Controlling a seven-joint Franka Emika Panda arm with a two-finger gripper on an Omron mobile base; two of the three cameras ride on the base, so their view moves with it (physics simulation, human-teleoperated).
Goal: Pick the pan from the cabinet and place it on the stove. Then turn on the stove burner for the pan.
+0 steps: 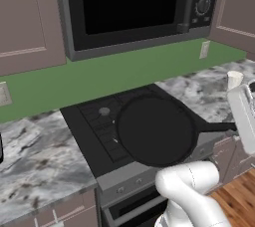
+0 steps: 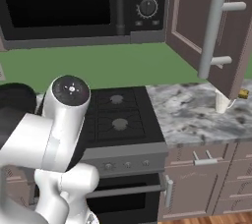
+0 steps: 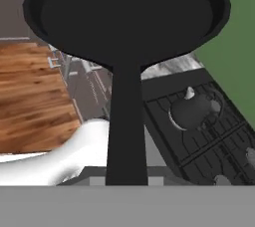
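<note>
Gripping the pan (image 1: pixel 155 130) by the outer end of its long handle (image 1: pixel 215 127), with the hand (image 1: pixel 235 127) clenched tight on that thin black bar. Holding the pan tilted and, judging by how its near rim overlaps the grey front strip, hanging it clear above the stove (image 1: pixel 94 121) rather than resting it on the grates.

Looking along the handle (image 3: pixel 127 121) in the hand view: running straight away from the hand to the round black bowl (image 3: pixel 124 17), so the long axis is pointing from the hand towards the pan's centre. Lying off to one side of that axis, and lower, a burner (image 3: pixel 191 109) on the grates.

Judging the next move as turning on that offset: needing a shift of the bowl back over the grates and onto a burner, then a lowering, before letting go. Sitting near the front edge now, with the knobs (image 1: pixel 139 181) partly under it. Flanking the stove on the left, grey marbled worktop (image 1: pixel 40 156).
</note>
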